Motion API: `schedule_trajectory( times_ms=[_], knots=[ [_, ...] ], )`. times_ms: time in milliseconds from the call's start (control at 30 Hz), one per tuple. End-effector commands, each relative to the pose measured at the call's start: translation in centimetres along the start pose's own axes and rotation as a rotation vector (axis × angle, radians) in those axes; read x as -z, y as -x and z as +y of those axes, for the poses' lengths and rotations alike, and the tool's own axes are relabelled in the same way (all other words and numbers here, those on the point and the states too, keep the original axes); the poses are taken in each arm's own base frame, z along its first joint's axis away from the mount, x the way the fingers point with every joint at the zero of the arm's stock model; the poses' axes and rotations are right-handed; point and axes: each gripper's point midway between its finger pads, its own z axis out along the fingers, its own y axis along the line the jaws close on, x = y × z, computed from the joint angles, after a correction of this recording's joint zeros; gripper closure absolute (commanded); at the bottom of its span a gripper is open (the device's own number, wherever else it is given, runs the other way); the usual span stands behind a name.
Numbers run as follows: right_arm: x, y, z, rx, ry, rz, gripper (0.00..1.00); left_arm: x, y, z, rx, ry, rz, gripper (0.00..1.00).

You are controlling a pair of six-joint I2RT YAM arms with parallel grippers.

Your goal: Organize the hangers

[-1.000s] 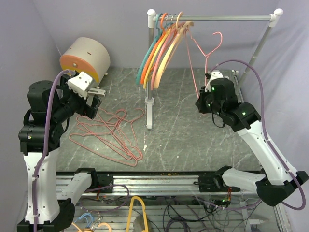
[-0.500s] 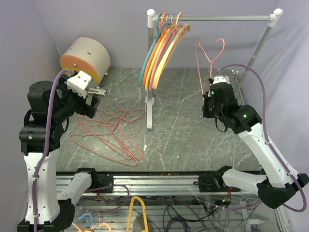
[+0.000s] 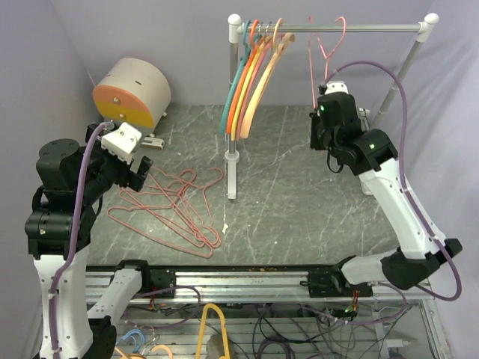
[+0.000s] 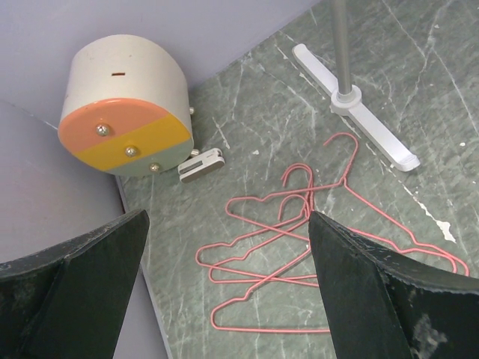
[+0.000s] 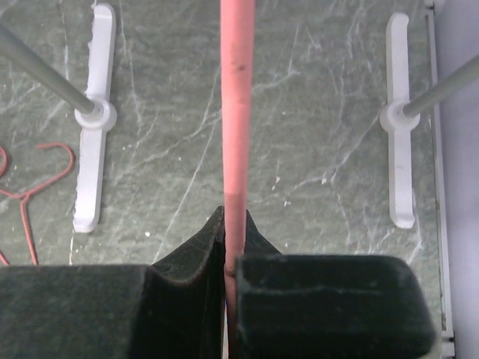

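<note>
Left gripper [image 4: 227, 224]: fingers spread wide, holding nothing; hovers over the pile below, probably set to take the next hanger
Wire pile [image 3: 174, 202]: several pink wire hangers lie tangled flat on the table [image 3: 299, 194]; none of these hung yet
Right gripper [image 5: 228, 247]: fingers clamped on 1 pink hanger [image 5: 236, 112], pinched by its wire so the hook end points up
Rail [image 3: 374, 28]: the held hanger's top reaches its level; whether the hook sits over the bar cannot be told
Plastic hangers [image 3: 251, 82]: teal, orange, yellow, peach; bunched at the rail's left end, leaving bare bar to their right
</note>
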Motion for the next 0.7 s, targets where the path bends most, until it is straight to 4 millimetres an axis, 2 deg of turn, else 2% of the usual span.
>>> schedule_trajectory(
  times_ms=[0, 167, 233, 400, 533, 667],
  knots=[
    [-1.2, 2.3, 0.0, 0.027, -0.028, -0.028, 1.0, 0.2, -1.2, -0.1, -0.02, 0.008, 0.037, 0.0],
    [-2.4, 3.8, 0.7, 0.021, 0.003, -0.037, 1.0, 0.1, -1.8, -0.3, -0.018, 0.003, 0.044, 0.0],
    [-3.1, 4.5, -0.2, -0.001, -0.009, -0.044, 1.0, 0.0, -1.9, 0.0, -0.015, 0.019, 0.049, 0.0],
    [-4.6, 5.3, 0.2, -0.003, 0.015, -0.042, 1.0, -0.8, -2.5, 0.7, 0.018, 0.044, 0.084, 0.0],
    [-6.0, 5.1, 0.9, 0.004, 0.031, -0.021, 1.0, -2.2, -4.5, 1.5, 0.039, 0.073, 0.171, 0.0],
    [-7.3, 4.2, 1.7, 0.017, 0.052, 0.015, 1.0, -3.9, -6.8, 0.5, 0.012, -0.013, 0.248, 0.0]
  ],
)
